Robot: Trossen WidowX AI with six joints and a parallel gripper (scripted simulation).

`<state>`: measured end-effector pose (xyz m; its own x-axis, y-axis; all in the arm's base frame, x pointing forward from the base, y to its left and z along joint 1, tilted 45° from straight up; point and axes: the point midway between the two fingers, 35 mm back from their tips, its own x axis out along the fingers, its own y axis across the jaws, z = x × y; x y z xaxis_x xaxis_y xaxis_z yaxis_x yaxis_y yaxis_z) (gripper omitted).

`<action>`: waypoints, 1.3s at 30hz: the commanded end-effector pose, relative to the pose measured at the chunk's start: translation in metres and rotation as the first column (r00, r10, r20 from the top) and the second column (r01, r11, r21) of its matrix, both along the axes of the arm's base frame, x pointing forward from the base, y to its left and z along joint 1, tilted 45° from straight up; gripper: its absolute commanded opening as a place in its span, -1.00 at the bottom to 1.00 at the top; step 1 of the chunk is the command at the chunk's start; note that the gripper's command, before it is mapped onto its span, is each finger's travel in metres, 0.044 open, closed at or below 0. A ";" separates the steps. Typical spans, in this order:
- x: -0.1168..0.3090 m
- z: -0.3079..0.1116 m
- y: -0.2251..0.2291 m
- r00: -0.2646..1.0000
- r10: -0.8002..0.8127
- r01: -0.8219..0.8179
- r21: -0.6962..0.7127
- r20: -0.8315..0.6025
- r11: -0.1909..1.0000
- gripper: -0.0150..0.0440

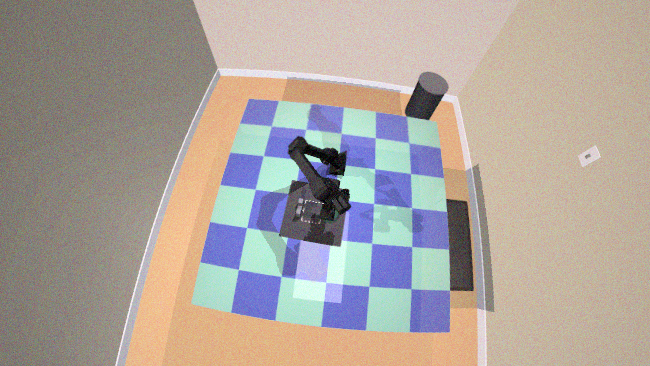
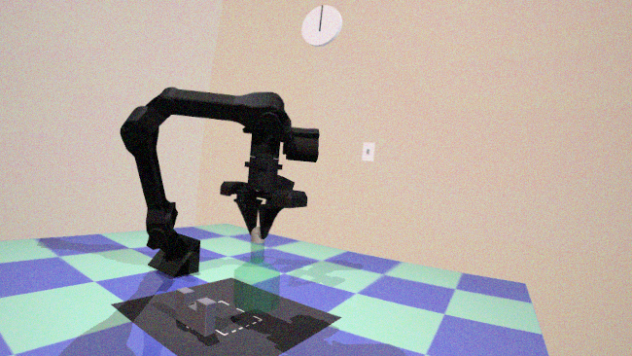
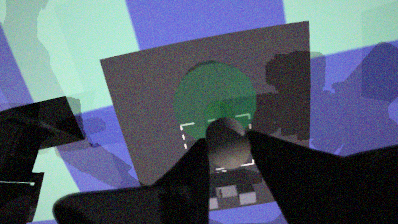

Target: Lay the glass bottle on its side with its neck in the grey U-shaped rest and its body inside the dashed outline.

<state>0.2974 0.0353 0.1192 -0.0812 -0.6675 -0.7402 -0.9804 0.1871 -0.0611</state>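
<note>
The green glass bottle (image 2: 257, 288) (image 3: 207, 87) is upright over the dark mat (image 1: 290, 231) (image 2: 301, 307) (image 3: 145, 90). Whether its base touches the mat or is slightly raised cannot be told. My gripper (image 2: 259, 232) (image 3: 226, 140) points down from above and is shut on the bottle's pale top, at the upper neck. The grey U-shaped rest (image 2: 208, 318) (image 3: 226, 191) stands on the mat, at the lower edge of the wrist view. The dashed white outline (image 2: 260, 319) (image 3: 187, 124) lies between rest and bottle; the bottle's top partly covers it in the wrist view.
The arm's base (image 2: 177, 258) (image 1: 338, 162) stands behind the mat on the blue and green checkered surface (image 1: 392, 265). A dark cylinder (image 1: 426, 97) stands at the far corner, and a dark flat panel (image 1: 460, 245) lies at the right, both away from the arm.
</note>
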 end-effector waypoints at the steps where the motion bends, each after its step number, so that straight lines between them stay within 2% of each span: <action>1: -0.002 0.008 -0.005 1.000 0.002 -0.002 -0.006 -0.001 1.000 -0.13; 39: -0.006 0.028 -0.023 1.000 -0.011 0.010 0.054 0.007 0.999 -0.13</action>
